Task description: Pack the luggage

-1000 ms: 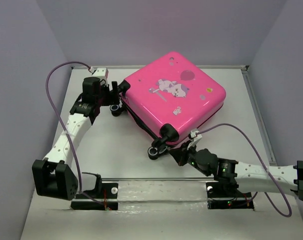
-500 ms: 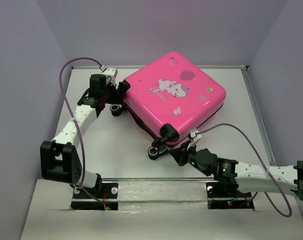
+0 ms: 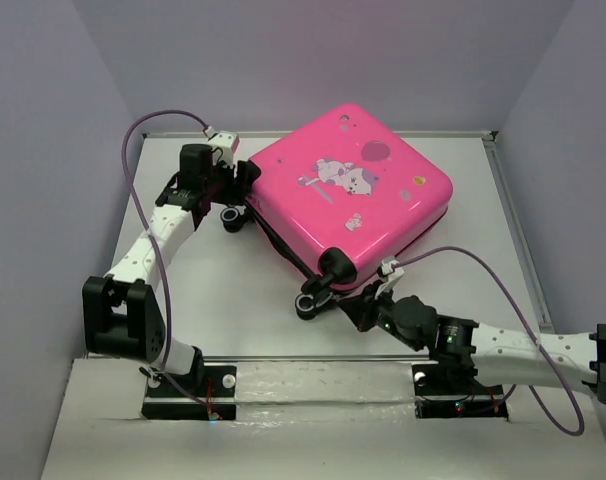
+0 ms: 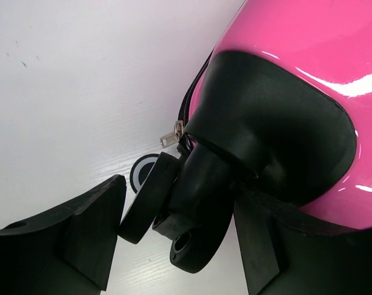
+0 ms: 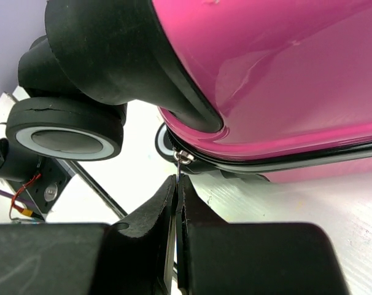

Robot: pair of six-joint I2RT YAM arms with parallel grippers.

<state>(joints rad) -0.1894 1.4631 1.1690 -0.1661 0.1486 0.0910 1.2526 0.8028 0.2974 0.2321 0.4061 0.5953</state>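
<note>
The hot-pink suitcase [image 3: 353,190] lies flat on the table [image 3: 243,290], lid up and shut, so whatever is packed inside is hidden. The right fingers [image 5: 143,221] are clenched on the tiny zipper pull [image 5: 183,157] at the near corner, just beside the near wheel [image 5: 66,132]. The left fingers [image 4: 94,239] straddle the caster wheel [image 4: 146,196] at the far-left corner; whether they actually pinch it I can't tell. For a clean zip, I'd brace that corner firmly and drag the pull along the track, never away from it.
</note>
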